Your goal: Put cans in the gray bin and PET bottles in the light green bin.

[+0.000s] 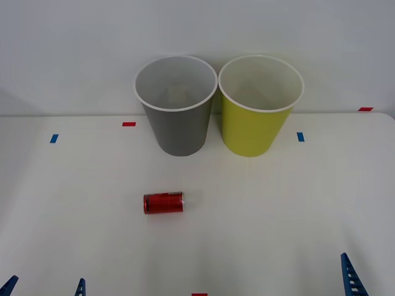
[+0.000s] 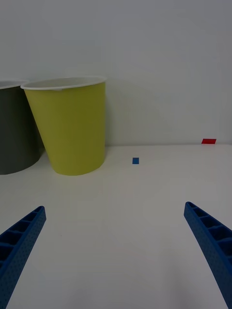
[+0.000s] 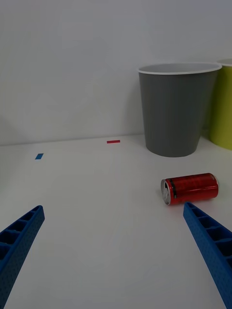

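At the near left edge of the white table (image 1: 296, 209) we see the left gripper (image 3: 113, 251), its blue ribbed fingers (image 3: 19, 239) spread wide with nothing between them, well above the surface. Just ahead of it and slightly to its right the red can (image 1: 163, 202) lies on its side, apart from the fingers and well short of the bins; its silver end faces the robot's left. There is dark lettering along its red wall, but we cannot read it, and no brand can be made out.

Behind the can stands the gray bin (image 1: 178, 117), upright at the back of the table, white-rimmed, its pale inside holding nothing that we can see from above. Just beside it on the right stands the light green bin (image 1: 256, 123), the same shape, their rims almost touching; its pale inside likewise looks bare.

At the near right, the right gripper (image 2: 116, 251) is also wide open and holds nothing, well above bare table.

Small red and blue tape marks (image 1: 128, 124) lie along the back of the table. The front view looks down into both bins, while the wrist views show them from the side; the left wrist view shows the can's silver end.
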### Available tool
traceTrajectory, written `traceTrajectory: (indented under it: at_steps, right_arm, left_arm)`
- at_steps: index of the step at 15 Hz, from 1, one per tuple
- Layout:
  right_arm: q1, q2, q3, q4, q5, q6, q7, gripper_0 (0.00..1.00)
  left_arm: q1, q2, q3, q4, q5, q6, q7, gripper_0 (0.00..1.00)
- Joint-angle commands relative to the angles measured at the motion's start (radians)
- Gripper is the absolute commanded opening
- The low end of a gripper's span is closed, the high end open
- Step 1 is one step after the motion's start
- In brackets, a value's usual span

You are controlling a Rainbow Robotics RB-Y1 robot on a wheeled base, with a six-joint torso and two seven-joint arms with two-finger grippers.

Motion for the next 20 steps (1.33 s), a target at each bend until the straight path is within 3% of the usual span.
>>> traceTrajectory:
  at_steps: [1,20]
  right_arm:
    - [0.000,0.000,0.000,0.000,0.000,0.000,0.000,1.00]
    - [0.000,0.000,0.000,0.000,0.000,0.000,0.000,1.00]
  left_arm:
    - [0.000,0.000,0.000,0.000,0.000,0.000,0.000,1.00]
    - [0.000,0.000,0.000,0.000,0.000,0.000,0.000,1.00]
